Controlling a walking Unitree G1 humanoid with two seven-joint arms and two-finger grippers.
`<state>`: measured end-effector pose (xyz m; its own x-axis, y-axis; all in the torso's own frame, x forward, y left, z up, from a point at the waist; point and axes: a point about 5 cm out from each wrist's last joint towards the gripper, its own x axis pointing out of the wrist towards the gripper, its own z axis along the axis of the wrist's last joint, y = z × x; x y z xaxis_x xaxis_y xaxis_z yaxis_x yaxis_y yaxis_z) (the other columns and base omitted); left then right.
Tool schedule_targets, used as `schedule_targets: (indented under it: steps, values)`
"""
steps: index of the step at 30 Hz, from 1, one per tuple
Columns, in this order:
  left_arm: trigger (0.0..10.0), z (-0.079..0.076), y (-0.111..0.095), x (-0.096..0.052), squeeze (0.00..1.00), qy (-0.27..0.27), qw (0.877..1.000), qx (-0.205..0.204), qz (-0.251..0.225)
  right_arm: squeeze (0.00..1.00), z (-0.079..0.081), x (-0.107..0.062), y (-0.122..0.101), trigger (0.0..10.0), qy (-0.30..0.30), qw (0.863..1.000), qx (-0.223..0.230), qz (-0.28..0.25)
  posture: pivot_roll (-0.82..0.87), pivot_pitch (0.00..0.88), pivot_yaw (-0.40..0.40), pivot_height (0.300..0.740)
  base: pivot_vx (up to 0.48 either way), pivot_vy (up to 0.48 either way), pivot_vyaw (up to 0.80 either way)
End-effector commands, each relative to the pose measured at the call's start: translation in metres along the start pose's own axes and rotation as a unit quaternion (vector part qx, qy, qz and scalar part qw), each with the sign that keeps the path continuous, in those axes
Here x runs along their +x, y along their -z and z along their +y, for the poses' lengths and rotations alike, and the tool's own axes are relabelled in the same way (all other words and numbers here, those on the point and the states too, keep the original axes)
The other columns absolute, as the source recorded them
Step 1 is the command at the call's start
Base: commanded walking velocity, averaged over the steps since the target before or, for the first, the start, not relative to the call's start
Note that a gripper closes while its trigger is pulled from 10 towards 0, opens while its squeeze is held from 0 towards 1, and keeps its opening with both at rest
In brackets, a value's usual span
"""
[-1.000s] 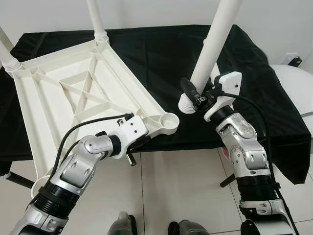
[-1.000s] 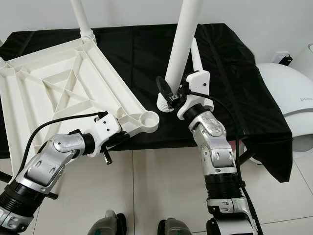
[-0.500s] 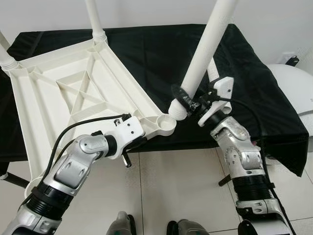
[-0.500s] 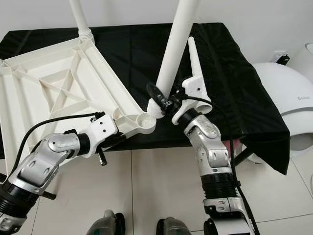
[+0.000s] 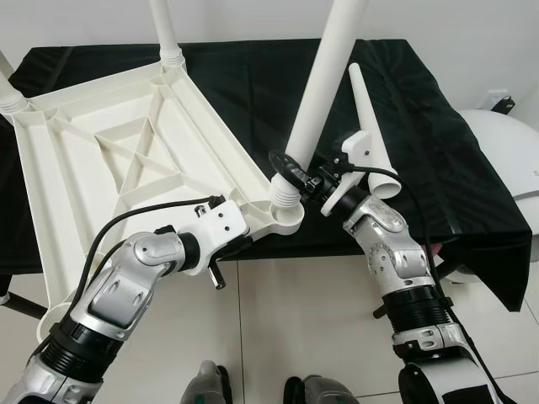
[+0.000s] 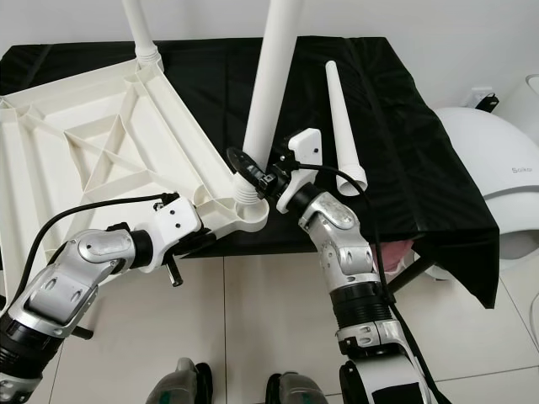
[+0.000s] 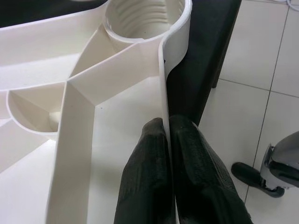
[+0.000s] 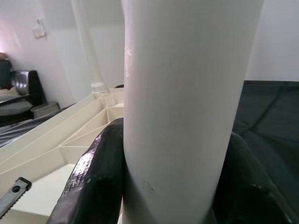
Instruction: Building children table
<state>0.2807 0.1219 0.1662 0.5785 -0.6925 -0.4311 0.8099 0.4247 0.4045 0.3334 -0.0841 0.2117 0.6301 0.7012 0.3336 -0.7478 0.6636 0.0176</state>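
- Nearest the robot is a pale tiled floor (image 5: 278, 311), with its own feet at the lower edge of the head views.
- The left hand (image 5: 238, 244) reaches up from the lower left and pinches the near rim of the white tabletop (image 5: 126, 160), close to the near corner; in the left wrist view its two black fingers (image 7: 149, 158) are pressed together with the thin rim wall between them.
- The tabletop lies upside down, ribbed underside up, on a table draped with a black cloth (image 5: 438, 168); its near corner lies just inside the table's front edge, over the cloth.
- That near corner carries a round socket (image 5: 286, 217), ribbed inside as the left wrist view shows (image 7: 140, 14).
- The right hand (image 5: 295, 175) comes in from the right and grips a long white leg (image 5: 324, 76) near its lower end, one black finger on each side of the tube (image 8: 98, 177).
- The leg leans up and away, its ringed lower end at the socket's rim; whether it sits inside, I cannot tell.
- Just beyond the right wrist, a loose tapered white leg (image 5: 370, 126) lies on the black cloth.
- At the tabletop's far corners, two legs already stand upright: one at the back (image 5: 164, 29), one at the far left (image 5: 10, 93).
- To the right, beside the table, is a rounded white object (image 5: 514, 160).
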Motion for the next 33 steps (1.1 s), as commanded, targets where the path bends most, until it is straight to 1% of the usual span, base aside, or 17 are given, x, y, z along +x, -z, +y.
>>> schedule_targets:
  steps: [1, 6, 10, 17, 20, 28, 32, 33]
  values:
    - [10.0, -0.004, 0.004, 0.002, 0.0, -0.004, 1.0, -0.004, 0.01, 0.0, 0.003, 0.004, -0.001, 10.0, -0.016, 1.0, -0.008, -0.005, -0.01, 0.197, -0.04, 0.74, 0.0, 0.0, 0.0]
    - [10.0, -0.004, 0.003, 0.003, 0.0, -0.007, 1.0, -0.005, 0.011, 0.0, 0.006, 0.004, 0.002, 10.0, -0.025, 1.0, -0.006, -0.001, -0.01, 0.195, -0.043, 0.74, 0.0, 0.0, 0.0]
    - [10.0, -0.003, 0.004, 0.002, 0.0, -0.008, 1.0, -0.007, 0.013, 0.0, 0.006, -0.002, 0.01, 10.0, -0.026, 1.0, -0.003, 0.008, -0.01, 0.196, -0.038, 0.74, 0.0, 0.0, 0.0]
    - [10.0, 0.002, 0.005, 0.0, 0.0, -0.013, 1.0, -0.005, 0.018, 0.0, 0.002, -0.011, 0.015, 10.0, -0.015, 1.0, -0.005, 0.018, -0.02, 0.203, -0.034, 0.74, 0.0, 0.0, 0.0]
    - [10.0, 0.004, 0.006, -0.001, 0.0, -0.016, 1.0, -0.005, 0.02, 0.0, -0.001, -0.017, 0.016, 10.0, -0.008, 1.0, -0.008, 0.023, -0.02, 0.206, -0.03, 0.74, 0.0, 0.0, 0.0]
    - [10.0, 0.005, 0.004, -0.001, 0.0, -0.014, 1.0, -0.004, 0.02, 0.0, -0.003, -0.022, 0.02, 10.0, -0.004, 0.999, -0.018, 0.031, -0.02, 0.209, -0.026, 0.74, 0.0, 0.0, 0.0]
    - [10.0, 0.006, 0.004, -0.001, 0.0, -0.016, 1.0, -0.004, 0.019, 0.0, -0.002, -0.022, 0.022, 10.0, -0.003, 0.999, -0.029, 0.029, -0.02, 0.212, -0.023, 0.74, 0.0, 0.0, 0.0]
    - [10.0, 0.006, 0.003, -0.002, 0.0, -0.015, 1.0, -0.004, 0.019, 0.0, -0.001, -0.021, 0.023, 10.0, -0.001, 0.999, -0.025, 0.026, -0.02, 0.212, -0.023, 0.74, 0.0, 0.0, 0.0]
